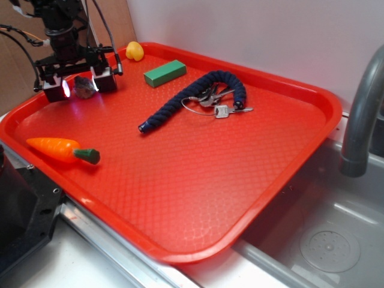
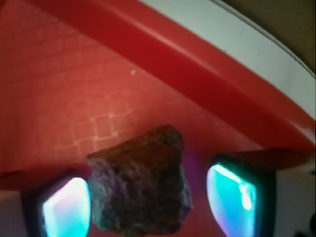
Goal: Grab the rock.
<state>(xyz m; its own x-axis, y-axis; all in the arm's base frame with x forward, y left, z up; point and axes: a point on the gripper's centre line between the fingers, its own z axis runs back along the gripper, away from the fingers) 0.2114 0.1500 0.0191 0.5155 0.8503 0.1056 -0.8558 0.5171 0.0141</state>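
Observation:
The rock [image 1: 85,87], a lumpy grey-brown stone, lies on the red tray [image 1: 288,84] near its far left corner. My gripper [image 1: 82,86] stands over it with a finger on each side. In the wrist view the rock [image 2: 140,185] fills the space between the two glowing pads [image 2: 66,207]. The left pad sits right against the stone, while a strip of tray floor shows between the stone and the right pad. My gripper [image 2: 149,202] is open around the rock. The tray rim [image 2: 197,64] runs just behind it.
On the tray lie a yellow toy [image 1: 134,51], a green block [image 1: 164,72], a dark blue rope [image 1: 198,99] with keys [image 1: 222,110], and an orange carrot [image 1: 60,149]. A grey faucet [image 1: 360,114] and sink [image 1: 324,240] stand to the right.

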